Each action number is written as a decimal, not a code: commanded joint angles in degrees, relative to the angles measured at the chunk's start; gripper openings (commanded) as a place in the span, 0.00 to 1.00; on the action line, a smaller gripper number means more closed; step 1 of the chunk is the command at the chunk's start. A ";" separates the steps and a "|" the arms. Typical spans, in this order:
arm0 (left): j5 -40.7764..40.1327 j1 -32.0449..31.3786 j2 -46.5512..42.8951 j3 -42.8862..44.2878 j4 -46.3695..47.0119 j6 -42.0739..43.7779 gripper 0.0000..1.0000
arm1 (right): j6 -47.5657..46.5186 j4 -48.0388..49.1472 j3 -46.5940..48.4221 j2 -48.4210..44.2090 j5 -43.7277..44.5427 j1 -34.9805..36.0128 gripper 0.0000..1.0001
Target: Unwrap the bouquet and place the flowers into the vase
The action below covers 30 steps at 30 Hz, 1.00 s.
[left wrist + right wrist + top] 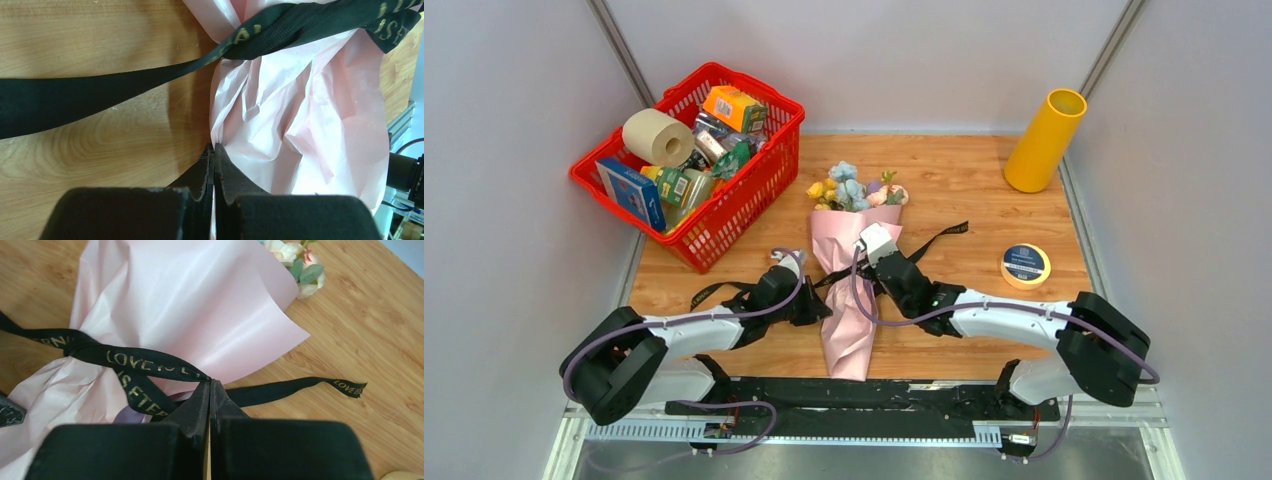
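The bouquet [849, 300] lies flat at the table's middle, a pink paper cone with its tip toward me. The flowers [856, 188] stick out at its far end. A black ribbon [939, 240] with gold letters crosses the cone. My left gripper [821, 308] is at the cone's left edge. In the left wrist view the left gripper [214, 147] is shut, tips pinching the crumpled paper [300, 115] edge. My right gripper [210, 381] is shut on the ribbon [145, 360] where it crosses the paper [200, 300]. The yellow vase [1044, 140] stands upright at the far right.
A red basket [724, 215] full of packets and a paper roll sits at the far left. A flat yellow tape ring [1025, 265] lies right of the bouquet. Grey walls close in on both sides and at the back.
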 commanded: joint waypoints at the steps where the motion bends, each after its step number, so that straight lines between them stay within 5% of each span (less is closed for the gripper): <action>1: -1.60 -0.28 -1.52 0.92 -0.99 -0.15 0.00 | 6.58 2.96 -0.68 -2.36 7.08 -1.83 0.00; 8: -2.83 -0.72 -2.49 0.83 -2.22 -0.06 0.00 | 18.19 -3.02 2.65 -5.08 10.44 -12.28 0.00; 30: -6.35 -1.60 -6.36 0.30 -6.44 0.99 0.00 | 18.64 -3.46 17.85 -5.88 12.02 -30.03 0.00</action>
